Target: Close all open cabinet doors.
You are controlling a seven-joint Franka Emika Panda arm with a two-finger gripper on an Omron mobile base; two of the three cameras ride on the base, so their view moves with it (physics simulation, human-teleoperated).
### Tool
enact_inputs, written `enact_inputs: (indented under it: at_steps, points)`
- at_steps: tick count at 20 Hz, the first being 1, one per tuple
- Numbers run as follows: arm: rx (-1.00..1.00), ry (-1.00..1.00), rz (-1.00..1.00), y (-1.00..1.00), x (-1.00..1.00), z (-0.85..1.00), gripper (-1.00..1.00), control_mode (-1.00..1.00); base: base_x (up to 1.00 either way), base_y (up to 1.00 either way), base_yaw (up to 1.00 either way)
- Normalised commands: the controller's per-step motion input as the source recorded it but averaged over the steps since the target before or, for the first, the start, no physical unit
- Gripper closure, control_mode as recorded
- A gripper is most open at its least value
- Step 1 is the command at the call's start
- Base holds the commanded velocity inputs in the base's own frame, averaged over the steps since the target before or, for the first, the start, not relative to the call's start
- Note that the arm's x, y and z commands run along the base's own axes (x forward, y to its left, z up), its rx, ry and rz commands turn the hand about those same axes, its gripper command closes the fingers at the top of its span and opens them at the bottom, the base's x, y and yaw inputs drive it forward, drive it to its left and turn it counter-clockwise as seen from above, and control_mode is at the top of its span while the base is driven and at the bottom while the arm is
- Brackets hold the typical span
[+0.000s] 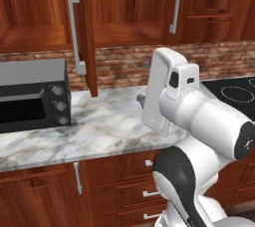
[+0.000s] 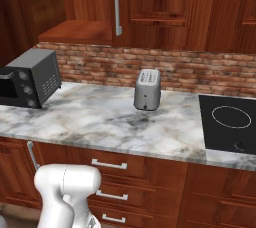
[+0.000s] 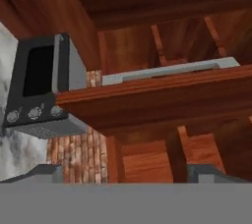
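Wooden cabinet door (image 1: 88, 37) ajar

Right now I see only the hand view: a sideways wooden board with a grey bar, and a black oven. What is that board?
Observer: An open cabinet door, seen upright from the left base view, swung out over a marble counter.
Operator: Is anything else on that counter?
Observer: A silver toaster, standing to the right of the toaster oven.
Operator: And further right?
Observer: A black cooktop set into the counter.
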Motion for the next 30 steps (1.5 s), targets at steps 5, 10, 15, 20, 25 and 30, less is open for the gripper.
enact_inputs:
  at_steps: [5, 10, 15, 20, 25, 30]
  points:
    - [-0.18, -0.13, 0.07, 1.00, -0.01, -0.21, -1.00, -1.00, 0.00, 0.00, 0.00]
    - [-0.17, -0.10, 0.07, 0.99, 0.00, -0.13, -1.00, -1.00, 0.00, 0.00, 0.00]
    - [-0.13, -0.07, 0.06, 0.88, 0.05, -0.02, -1.00, -1.00, 0.00, 0.00, 0.00]
    - [-0.06, 0.00, 0.00, 0.66, 0.41, 0.00, -1.00, -1.00, 0.00, 0.00, 0.00]
    - [0.00, 0.00, -0.12, 0.46, 0.45, 0.00, -1.00, -1.00, 0.00, 0.00, 0.00]
    - [0.00, 0.00, -0.25, 0.26, 0.41, -0.01, -1.00, -1.00, 0.00, 0.00, 0.00]
